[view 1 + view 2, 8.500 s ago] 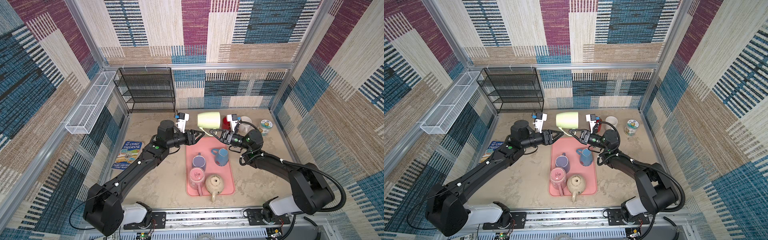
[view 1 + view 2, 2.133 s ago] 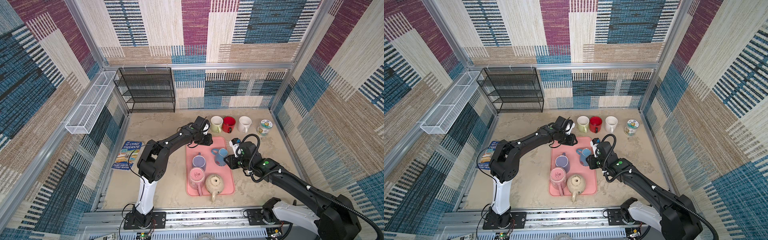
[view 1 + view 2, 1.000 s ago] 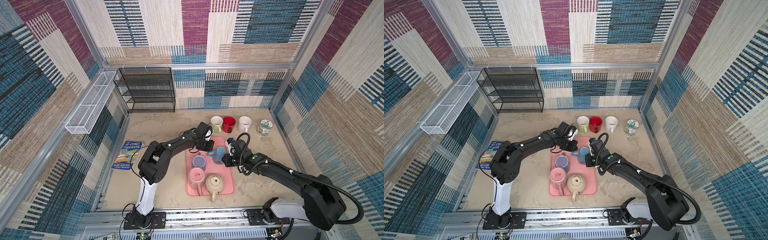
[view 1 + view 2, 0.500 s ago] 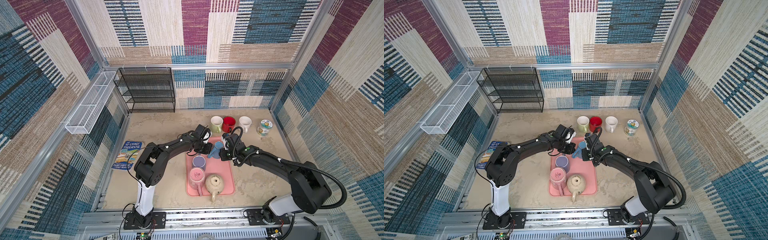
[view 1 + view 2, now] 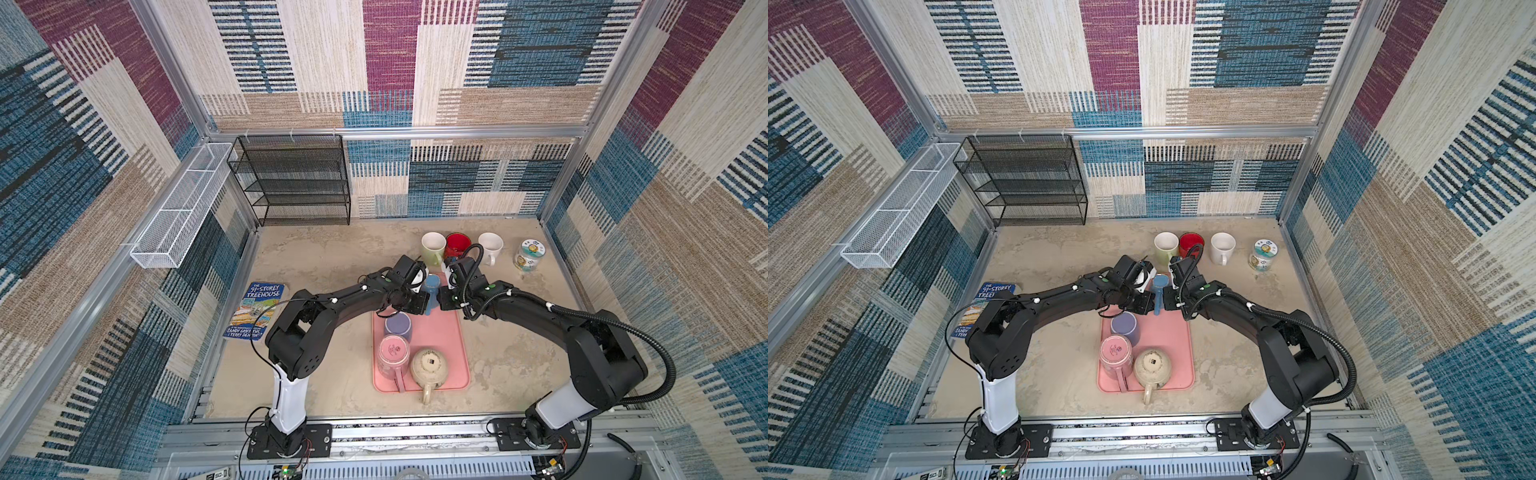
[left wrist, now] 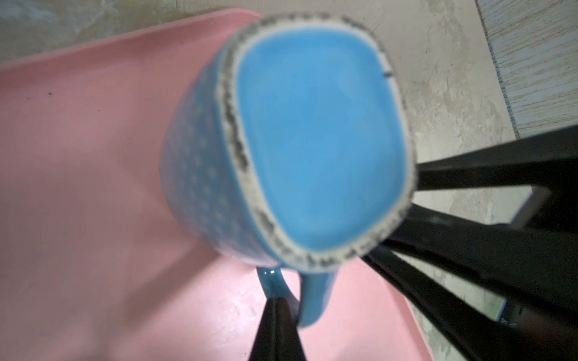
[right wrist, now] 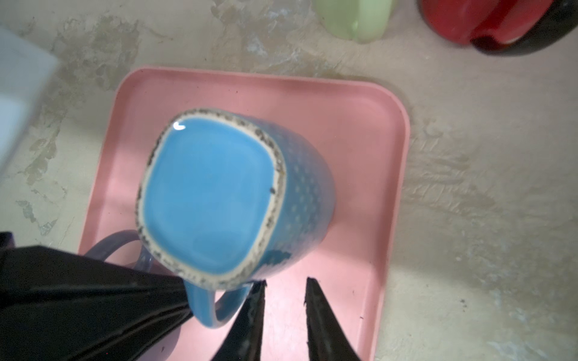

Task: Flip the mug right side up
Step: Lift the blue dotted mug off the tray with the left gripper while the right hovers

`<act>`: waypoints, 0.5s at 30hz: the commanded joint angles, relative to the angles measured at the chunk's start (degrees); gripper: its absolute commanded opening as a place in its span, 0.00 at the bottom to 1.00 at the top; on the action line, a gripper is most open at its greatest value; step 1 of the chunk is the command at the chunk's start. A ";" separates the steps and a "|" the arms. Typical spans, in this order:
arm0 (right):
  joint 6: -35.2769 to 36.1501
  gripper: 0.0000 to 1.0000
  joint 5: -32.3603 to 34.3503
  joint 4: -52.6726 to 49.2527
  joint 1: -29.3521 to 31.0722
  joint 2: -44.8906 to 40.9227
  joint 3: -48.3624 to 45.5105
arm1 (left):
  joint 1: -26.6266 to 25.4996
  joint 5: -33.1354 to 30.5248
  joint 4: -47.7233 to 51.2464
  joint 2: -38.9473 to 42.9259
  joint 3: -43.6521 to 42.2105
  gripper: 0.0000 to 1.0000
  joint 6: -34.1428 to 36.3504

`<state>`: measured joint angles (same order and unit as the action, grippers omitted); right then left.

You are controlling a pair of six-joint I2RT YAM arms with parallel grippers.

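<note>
The left gripper (image 6: 275, 309) has its fingers pressed together, with the tips against the handle (image 6: 312, 300) of the blue mug (image 7: 209, 197). Whether they pinch the handle cannot be told. The right gripper (image 7: 284, 280) has its jaws a little apart, tips at the mug's wall beside the handle root. The pink tray (image 7: 359, 156) shows through the gap, so a grip there cannot be confirmed.

The mug is between the two grippers over the tray's far end, tilted and base up. Two seconds ago it stood upside down on the tray's far right part with only the right gripper at it, and the left gripper was beyond the tray's far left corner. Both now meet at the handle.

Nearer on the tray, the purple mug (image 5: 1123, 324), pink mug (image 5: 1115, 351) and teapot (image 5: 1152, 365) have not moved.
</note>
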<state>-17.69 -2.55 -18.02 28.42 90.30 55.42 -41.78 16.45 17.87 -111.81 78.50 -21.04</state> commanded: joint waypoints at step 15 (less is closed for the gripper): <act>-0.14 0.37 2.19 -0.61 -0.64 -9.12 -4.26 | -5.92 -16.50 8.23 6.03 3.99 0.25 1.39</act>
<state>-17.72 -1.76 -18.00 27.79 82.54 51.90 -46.70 5.15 23.27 -106.28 81.34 -20.58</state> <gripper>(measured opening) 0.358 0.237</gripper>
